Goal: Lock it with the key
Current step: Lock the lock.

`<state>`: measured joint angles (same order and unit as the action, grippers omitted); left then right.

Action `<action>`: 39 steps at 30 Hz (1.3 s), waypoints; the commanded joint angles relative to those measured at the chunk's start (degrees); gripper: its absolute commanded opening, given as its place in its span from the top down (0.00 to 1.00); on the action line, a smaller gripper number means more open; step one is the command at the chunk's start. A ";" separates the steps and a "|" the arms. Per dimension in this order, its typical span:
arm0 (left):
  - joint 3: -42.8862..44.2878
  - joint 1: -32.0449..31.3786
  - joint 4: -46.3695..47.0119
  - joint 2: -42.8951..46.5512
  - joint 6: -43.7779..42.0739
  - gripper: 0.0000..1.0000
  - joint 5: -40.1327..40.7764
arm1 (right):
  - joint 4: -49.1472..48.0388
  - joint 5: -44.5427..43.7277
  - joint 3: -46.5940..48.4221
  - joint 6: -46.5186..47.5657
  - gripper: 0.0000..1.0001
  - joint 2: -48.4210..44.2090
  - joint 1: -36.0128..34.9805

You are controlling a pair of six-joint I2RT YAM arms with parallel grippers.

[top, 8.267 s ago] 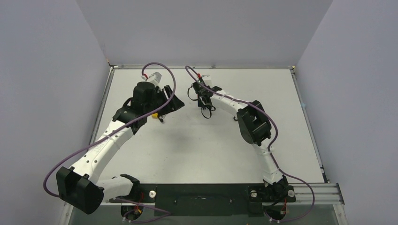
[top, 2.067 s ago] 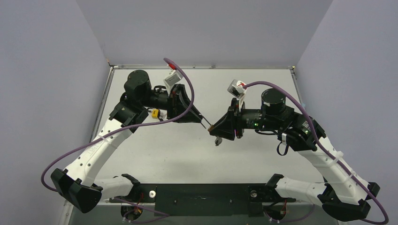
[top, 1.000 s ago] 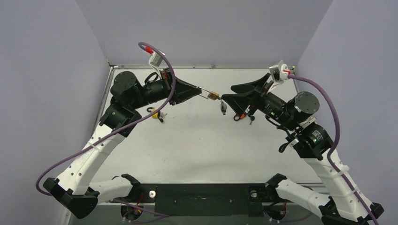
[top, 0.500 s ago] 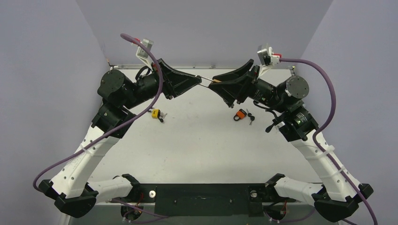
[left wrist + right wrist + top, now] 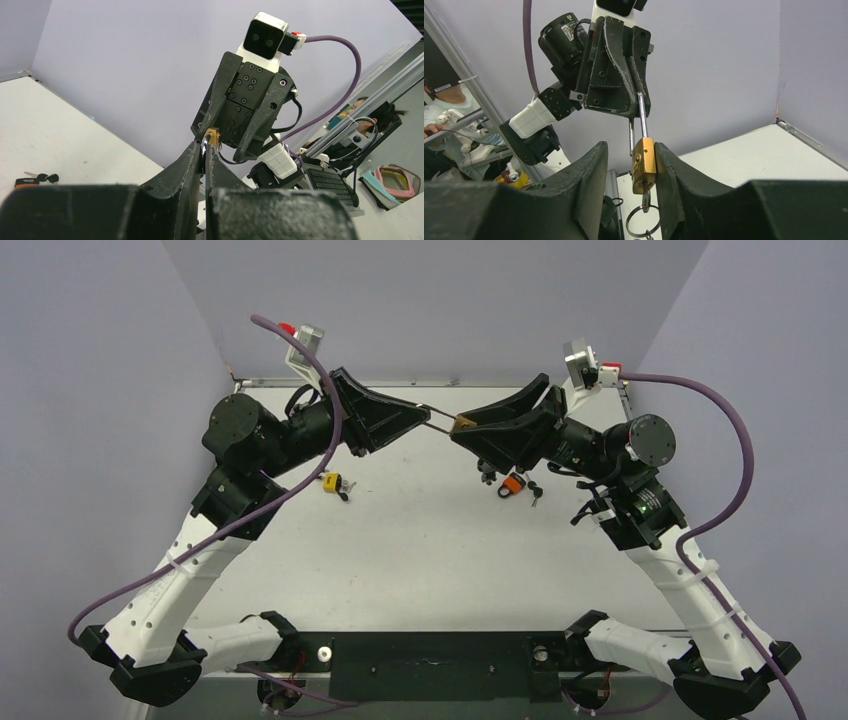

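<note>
A: Lavender walls close in a white table. Nearest the bases, what lies on it?

B: A yellow padlock at ten o'clock and an orange padlock at two. Beyond them, aloft near twelve, is the brass padlock.

A: Who has it?

B: The left gripper is pinched tight on its shackle. The right gripper stands narrowly apart around the body. One finger seems to touch, and there's a gap at the other.

A: How will it handle?

B: Small, dense and rigid, I'd judge, with slick brass faces, so clamp the flat sides squarely. The key in its base is thin, and the key ring dangles loose.

A: Its axis?

B: Shackle toward nine, key end toward three.
</note>
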<state>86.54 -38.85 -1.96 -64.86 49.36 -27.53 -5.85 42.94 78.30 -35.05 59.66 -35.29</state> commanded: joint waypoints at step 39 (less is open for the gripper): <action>3.59 -1.00 2.05 2.90 -3.25 1.00 3.20 | -2.12 -0.97 -1.58 0.08 0.57 -0.77 -0.22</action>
<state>86.65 -39.44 -2.83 -63.44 47.13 -25.69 -6.63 42.81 76.16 -36.29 59.46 -35.33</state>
